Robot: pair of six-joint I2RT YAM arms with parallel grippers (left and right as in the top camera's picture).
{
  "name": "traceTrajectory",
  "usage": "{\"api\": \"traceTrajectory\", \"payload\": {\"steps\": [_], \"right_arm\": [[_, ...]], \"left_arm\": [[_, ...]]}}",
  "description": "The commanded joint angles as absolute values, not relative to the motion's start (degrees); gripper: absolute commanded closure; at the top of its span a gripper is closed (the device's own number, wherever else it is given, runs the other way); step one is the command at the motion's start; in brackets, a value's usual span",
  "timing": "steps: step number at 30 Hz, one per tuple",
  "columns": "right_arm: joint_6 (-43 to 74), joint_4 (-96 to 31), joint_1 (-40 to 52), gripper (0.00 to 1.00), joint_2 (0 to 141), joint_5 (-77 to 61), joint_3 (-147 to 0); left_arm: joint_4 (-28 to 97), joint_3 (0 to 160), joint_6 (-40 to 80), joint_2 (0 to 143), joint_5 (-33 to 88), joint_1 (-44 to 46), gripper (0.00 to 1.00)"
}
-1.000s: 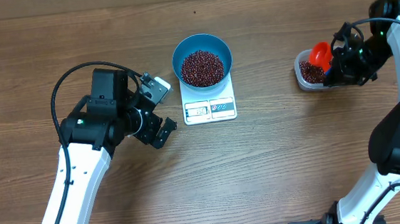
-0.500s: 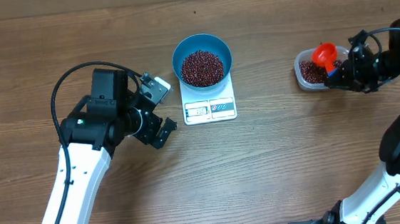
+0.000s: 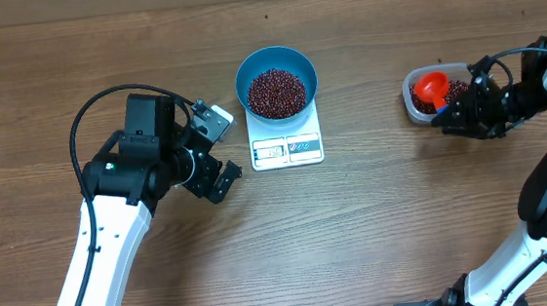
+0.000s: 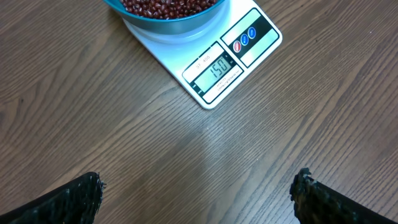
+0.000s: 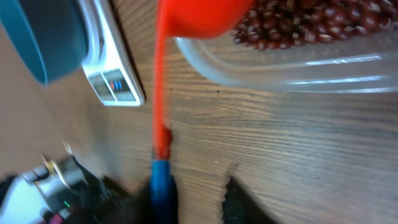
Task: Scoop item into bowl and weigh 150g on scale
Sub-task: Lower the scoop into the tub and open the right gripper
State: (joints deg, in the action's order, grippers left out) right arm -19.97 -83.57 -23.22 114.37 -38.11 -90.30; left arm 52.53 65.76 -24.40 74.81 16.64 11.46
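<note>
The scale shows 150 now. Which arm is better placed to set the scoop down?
Right. The right gripper is at the clear tub, with the red scoop handle between its parted fingers. The left gripper sits open near the scale, far from the scoop.

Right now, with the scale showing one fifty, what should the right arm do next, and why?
Probably back the right gripper off the scoop: the scale display reads 150, the scoop rests in the tub, and the jaws look parted off its handle.
</note>
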Motion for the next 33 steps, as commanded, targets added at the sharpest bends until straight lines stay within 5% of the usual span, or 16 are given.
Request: {"api": "traceTrajectory", "payload": {"steps": [1, 4, 7, 18, 22, 23, 24, 25, 27, 28, 30, 33], "right_arm": [[-20.6, -83.4, -23.3, 0.56, 113.1, -39.1, -90.1], [-20.4, -83.4, -23.3, 0.53, 113.1, -39.1, -90.1], [-17.9, -83.4, -23.3, 0.33, 113.1, -39.1, -90.1], [-9.1, -83.9, -23.2, 0.21, 113.3, -39.0, -90.0], [-5.6, -82.3, -23.4, 0.4, 114.4, -38.7, -90.0], [-5.1, -82.0, -23.4, 0.51, 114.7, -38.7, -90.0], [-5.1, -81.7, -23.4, 0.72, 115.0, -38.7, -90.0], [-5.1, -81.4, -23.4, 0.79, 115.2, -38.7, -90.0], [-5.1, -80.7, -23.4, 0.83, 115.2, -38.7, -90.0], [-5.1, -80.5, -23.4, 0.82, 115.2, -38.7, -90.0], [-5.1, -80.4, -23.4, 0.51, 115.2, -38.7, -90.0], [-5.1, -80.4, -23.4, 0.37, 115.2, -38.7, -90.0]], "left_arm": [[52.5, 65.9, -24.9, 74.9, 16.3, 11.0, 0.01], [52.5, 65.9, -24.9, 74.9, 16.3, 11.0, 0.01], [52.5, 65.9, -24.9, 74.9, 16.3, 11.0, 0.01], [52.5, 65.9, -24.9, 74.9, 16.3, 11.0, 0.01], [52.5, 65.9, -24.9, 74.9, 16.3, 11.0, 0.01], [52.5, 65.9, -24.9, 74.9, 16.3, 11.0, 0.01], [52.5, 65.9, -24.9, 74.9, 16.3, 11.0, 0.0], [52.5, 65.9, -24.9, 74.9, 16.3, 11.0, 0.0], [52.5, 65.9, -24.9, 74.9, 16.3, 11.0, 0.0], [52.5, 65.9, -24.9, 74.9, 16.3, 11.0, 0.0], [52.5, 65.9, -24.9, 74.9, 16.3, 11.0, 0.0], [52.5, 65.9, -24.9, 74.9, 16.3, 11.0, 0.01]]}}
